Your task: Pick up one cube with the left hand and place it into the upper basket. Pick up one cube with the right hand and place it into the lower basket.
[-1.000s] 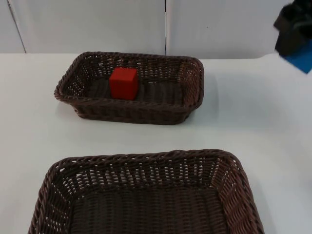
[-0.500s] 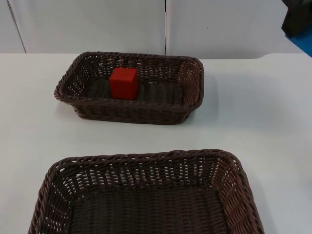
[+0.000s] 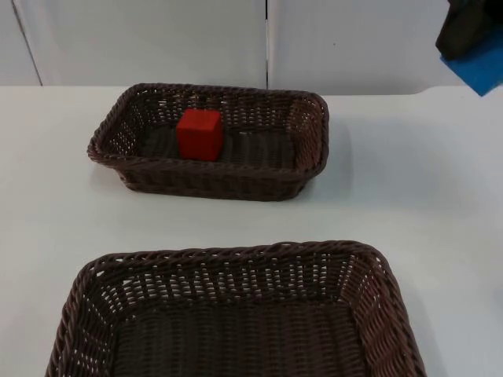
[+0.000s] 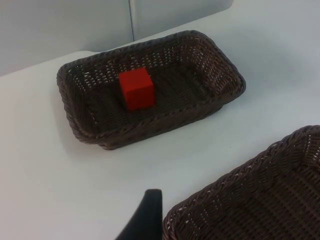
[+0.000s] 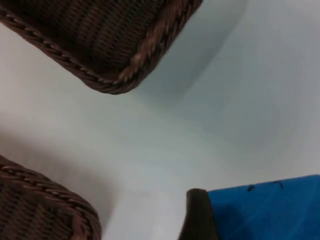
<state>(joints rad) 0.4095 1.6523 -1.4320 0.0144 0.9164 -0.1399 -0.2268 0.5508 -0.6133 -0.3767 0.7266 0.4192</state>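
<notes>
Right tool (image 3: 471, 49) is raised at the bench's far right corner, clamped on a blue cube (image 5: 270, 210). Left tool (image 4: 145, 220) hangs above the bench (image 3: 409, 173) nr the lower basket (image 3: 369, 267); can't tell its opening. Red cube (image 3: 198, 134) sits in the upper basket (image 3: 310, 126), left of centre. Bare bench betw baskets.

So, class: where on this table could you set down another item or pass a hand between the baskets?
A bare white strip of table runs between the upper basket and the lower basket. More bare table lies right of the upper basket, below the right gripper holding the blue cube. The lower basket is empty; the red cube takes part of the upper one.
</notes>
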